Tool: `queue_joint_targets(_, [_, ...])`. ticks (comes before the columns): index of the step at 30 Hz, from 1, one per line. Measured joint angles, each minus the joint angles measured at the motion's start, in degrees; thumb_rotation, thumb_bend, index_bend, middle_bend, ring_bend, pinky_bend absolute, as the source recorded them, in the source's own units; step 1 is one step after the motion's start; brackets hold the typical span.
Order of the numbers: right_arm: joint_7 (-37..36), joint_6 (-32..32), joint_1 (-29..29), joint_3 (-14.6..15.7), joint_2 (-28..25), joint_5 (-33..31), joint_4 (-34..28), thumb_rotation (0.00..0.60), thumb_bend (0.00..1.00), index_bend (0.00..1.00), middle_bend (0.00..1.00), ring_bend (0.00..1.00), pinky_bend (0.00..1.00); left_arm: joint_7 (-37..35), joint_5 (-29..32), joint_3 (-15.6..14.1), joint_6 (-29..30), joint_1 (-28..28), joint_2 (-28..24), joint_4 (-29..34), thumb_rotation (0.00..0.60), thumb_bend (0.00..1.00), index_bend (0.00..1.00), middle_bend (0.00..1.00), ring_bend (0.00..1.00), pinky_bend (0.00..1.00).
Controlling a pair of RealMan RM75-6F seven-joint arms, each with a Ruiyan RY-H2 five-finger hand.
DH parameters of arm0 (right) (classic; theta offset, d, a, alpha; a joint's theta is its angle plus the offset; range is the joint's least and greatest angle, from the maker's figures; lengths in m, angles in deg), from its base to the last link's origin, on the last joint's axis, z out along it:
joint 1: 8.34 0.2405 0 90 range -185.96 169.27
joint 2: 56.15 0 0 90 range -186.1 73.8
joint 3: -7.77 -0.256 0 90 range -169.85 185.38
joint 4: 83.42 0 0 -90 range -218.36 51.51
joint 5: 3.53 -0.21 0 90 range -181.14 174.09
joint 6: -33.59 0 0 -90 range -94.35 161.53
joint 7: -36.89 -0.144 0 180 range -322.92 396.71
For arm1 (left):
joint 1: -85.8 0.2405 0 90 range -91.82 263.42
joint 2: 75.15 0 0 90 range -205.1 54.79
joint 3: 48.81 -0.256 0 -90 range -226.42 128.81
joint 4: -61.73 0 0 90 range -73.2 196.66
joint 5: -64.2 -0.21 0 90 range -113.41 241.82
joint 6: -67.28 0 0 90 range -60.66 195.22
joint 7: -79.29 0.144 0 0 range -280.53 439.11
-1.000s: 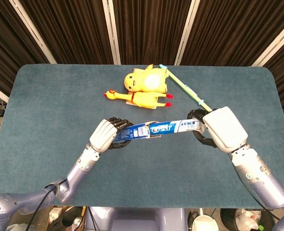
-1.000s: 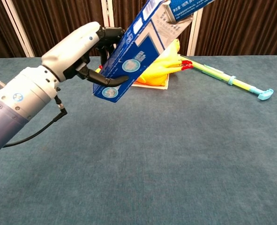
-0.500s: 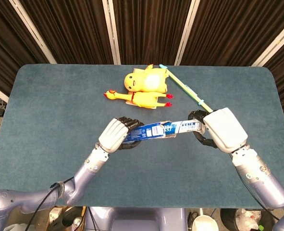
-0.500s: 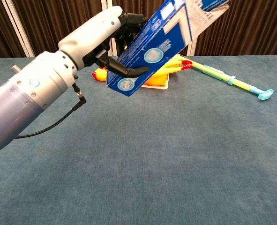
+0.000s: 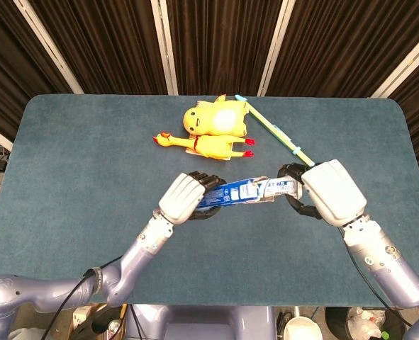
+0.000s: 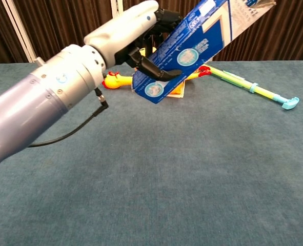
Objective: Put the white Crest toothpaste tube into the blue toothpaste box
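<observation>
Head view. My left hand grips the blue toothpaste box at its closed end, fingers wrapped round the carton. My right hand holds the white Crest toothpaste tube by its far end; only a short white length shows between the box mouth and that hand, so I judge the tube is mostly inside. Both items hang above the tabletop, well clear of the yellow plush toy, the rubber chicken and the long green-and-blue stick. Box and tube share one long axis, running nearly left to right in this view, the box mouth toward my right hand.

Chest view. The left hand holds the blue toothpaste box tilted, closed end low, open end rising out of frame at upper right. The right hand is not shown here.

Handling, as I judge it: the carton is light, thin card that crushes under a hard squeeze, so the hold belongs on its edges near the closed end. The tube is soft, smooth and likely to buckle; push from the stiff crimped tail, in line with the box.
</observation>
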Motion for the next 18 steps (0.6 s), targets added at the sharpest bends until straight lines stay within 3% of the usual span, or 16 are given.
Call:
queue_joint_targets(15, [0.3, 1.2, 0.1, -0.1, 0.8, 3.1, 0.8, 0.6, 0.63, 1.0, 0.86, 0.79, 0.75, -1.4, 0.4, 3.3, 0.0, -3.9, 6.4, -6.3, 0.6, 0.41, 0.39, 0.56, 0.53, 0.55])
queue_joint_targets(18, [1.0, 1.4, 0.2, 0.0, 1.1, 3.8, 1.5, 0.6, 0.63, 0.96, 0.86, 0.74, 0.75, -1.4, 0.7, 4.0, -0.2, -4.7, 7.2, -6.6, 0.6, 0.41, 0.39, 0.56, 0.53, 0.55])
